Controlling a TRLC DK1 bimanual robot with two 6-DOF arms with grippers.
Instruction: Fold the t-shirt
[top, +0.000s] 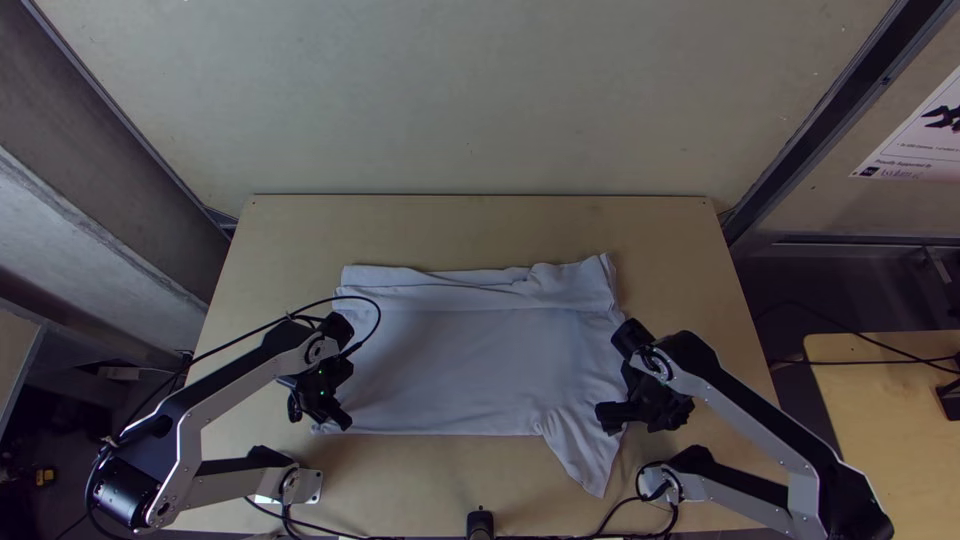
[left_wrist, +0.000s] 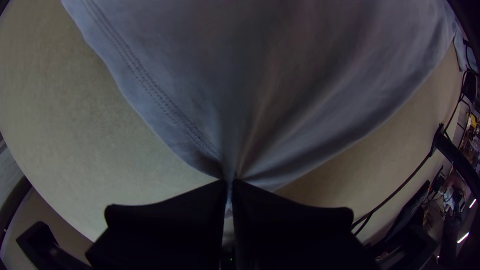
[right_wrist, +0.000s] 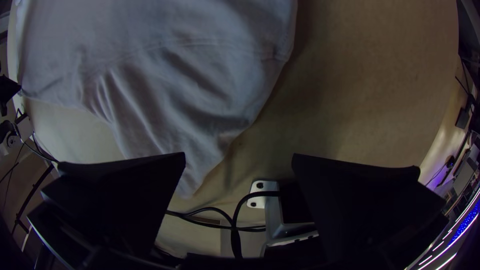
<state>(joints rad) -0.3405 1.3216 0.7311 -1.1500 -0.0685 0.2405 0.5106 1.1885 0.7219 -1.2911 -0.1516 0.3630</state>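
1 white t-shirt (top: 470, 350) lies mostly spread on 1 light wooden table (top: 480, 220), with 1 folded band (top: 450, 290) along its far side and 1 sleeve (top: 585, 455) sticking out from its near right corner. There are 2 grippers, 1 on either side of the shirt, each with 2 black fingers. At the shirt's near left corner, the left gripper (top: 342, 421) has its 2 fingers pinched together on the cloth, which gathers into creases at the tips. Beside the shirt's near right part, the right gripper (top: 637, 418) stands with its 2 fingers wide apart, 1 of them over the sleeve. Well off to the shirt's right is 1 more table (top: 890, 430).
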